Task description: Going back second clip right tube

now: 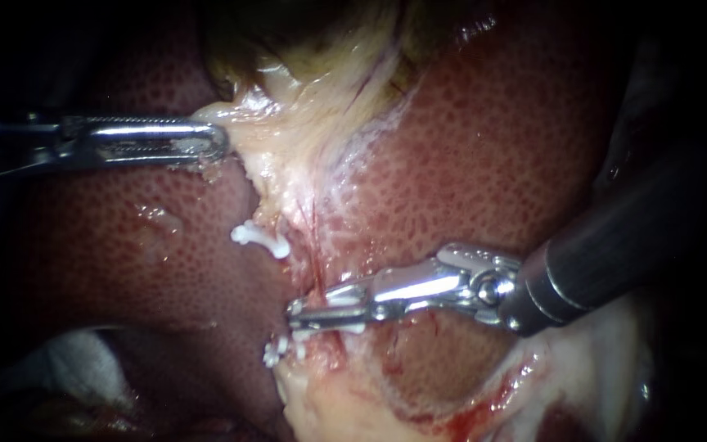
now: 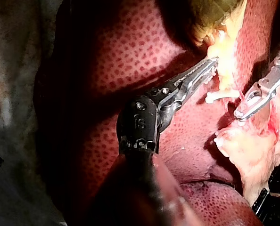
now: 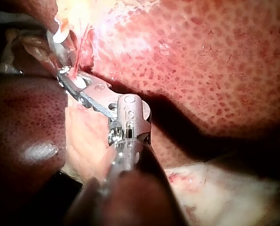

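Red, spotty liver (image 1: 533, 147) is filling the whole background. Coming in from nine o'clock, the left instrument (image 1: 219, 142) is pinching pale tissue (image 1: 304, 131) and pulling it tight. Coming in from three o'clock, the right instrument (image 1: 296, 316) is squeezing a white clip (image 1: 339, 299) on the tube (image 1: 318, 262), near six o'clock. I think the clipping is ending. Next its jaws need opening a little, then sliding straight back without snagging the clip.

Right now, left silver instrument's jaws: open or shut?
Shut on the pale yellowish tissue: jaws of the left instrument pinch its edge, no gap.
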`<state>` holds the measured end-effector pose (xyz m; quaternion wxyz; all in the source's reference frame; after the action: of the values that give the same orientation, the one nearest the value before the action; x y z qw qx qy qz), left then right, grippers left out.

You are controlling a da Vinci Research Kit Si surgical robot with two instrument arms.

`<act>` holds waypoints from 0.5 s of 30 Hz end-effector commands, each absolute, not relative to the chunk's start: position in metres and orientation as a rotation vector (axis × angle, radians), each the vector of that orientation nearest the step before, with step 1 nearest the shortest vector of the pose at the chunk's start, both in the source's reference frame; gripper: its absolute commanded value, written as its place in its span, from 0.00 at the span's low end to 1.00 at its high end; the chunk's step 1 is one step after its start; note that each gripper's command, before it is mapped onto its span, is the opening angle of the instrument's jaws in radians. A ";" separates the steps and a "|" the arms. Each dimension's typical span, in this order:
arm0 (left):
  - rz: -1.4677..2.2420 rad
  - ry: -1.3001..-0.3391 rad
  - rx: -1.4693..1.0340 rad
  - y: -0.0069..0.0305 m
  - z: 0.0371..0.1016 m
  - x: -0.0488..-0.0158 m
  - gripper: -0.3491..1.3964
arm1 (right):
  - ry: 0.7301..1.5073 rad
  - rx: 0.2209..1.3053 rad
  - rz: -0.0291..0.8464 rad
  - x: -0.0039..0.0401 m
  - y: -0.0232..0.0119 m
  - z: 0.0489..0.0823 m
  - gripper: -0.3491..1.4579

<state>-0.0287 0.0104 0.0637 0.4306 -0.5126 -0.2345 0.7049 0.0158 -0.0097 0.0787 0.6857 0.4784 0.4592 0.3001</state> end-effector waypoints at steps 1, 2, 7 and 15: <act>1.759 -0.584 -1.278 0.0104 0.0637 -0.0287 0.00 | 1.029 1.072 0.671 0.0158 -0.0097 0.0787 0.00; 1.759 -0.584 -1.278 0.0104 0.0637 -0.0287 0.00 | 1.029 1.072 0.671 0.0157 -0.0097 0.0787 0.00; 1.759 -0.584 -1.278 0.0104 0.0637 -0.0287 0.00 | 1.023 1.080 0.671 0.0157 -0.0097 0.0787 0.00; 1.759 -0.584 -1.278 0.0104 0.0637 -0.0287 0.00 | 1.135 0.980 0.579 0.0160 -0.0093 0.0786 0.39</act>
<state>-0.0287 0.0104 0.0637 0.4307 -0.5125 -0.2341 0.7050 0.0161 -0.0091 0.0785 0.6976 0.4306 0.5117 0.2570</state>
